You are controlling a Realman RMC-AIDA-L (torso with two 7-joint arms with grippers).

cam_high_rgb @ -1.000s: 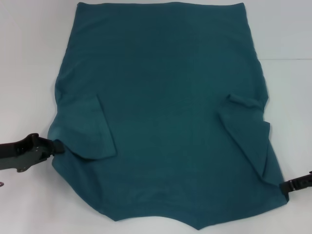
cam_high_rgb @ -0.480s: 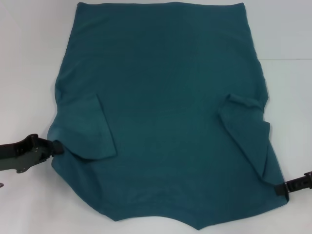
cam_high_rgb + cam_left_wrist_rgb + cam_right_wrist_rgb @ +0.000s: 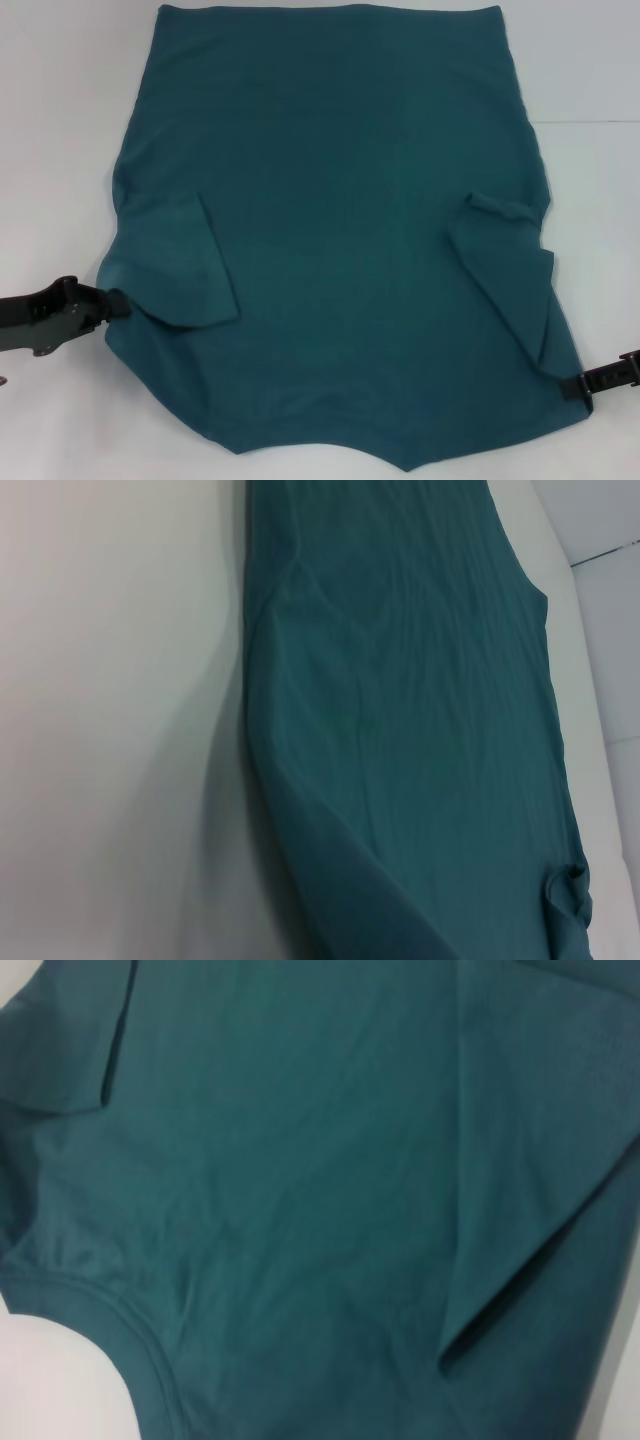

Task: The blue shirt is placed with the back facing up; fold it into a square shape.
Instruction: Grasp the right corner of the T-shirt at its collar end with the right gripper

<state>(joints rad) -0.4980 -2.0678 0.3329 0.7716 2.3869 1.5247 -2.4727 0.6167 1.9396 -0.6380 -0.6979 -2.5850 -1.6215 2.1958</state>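
Across the white desk (image 3: 60, 120) lies the dark teal-blue soft cotton short-sleeved shirt (image 3: 340, 200), plain side up, collar edge toward me, hem far. Fabric matte, lightly creased; ribbed neckline curve shows in the right wrist view (image 3: 140, 1340). Both sleeves are folded inward onto the body: left sleeve flap (image 3: 185, 270), right sleeve flap (image 3: 510, 275), the latter with a small rolled lip at its far end.

My left pincer (image 3: 112, 303) sits at the shirt's left shoulder edge, tips together on the cloth, clamped on it. My right pincer (image 3: 570, 385) is at the right shoulder corner, touching the fabric; can't tell if it's apart or together, tips are hidden against the cloth and the body is cut off by the frame edge.

Versus a second ago: right pincer has slid a little inward toward the shirt; left one barely shifted; shirt outline unchanged.

Shirt's near edge is just inside the frame bottom. Left wrist view shows only cloth (image 3: 420, 730) and desk, none of my own tips.
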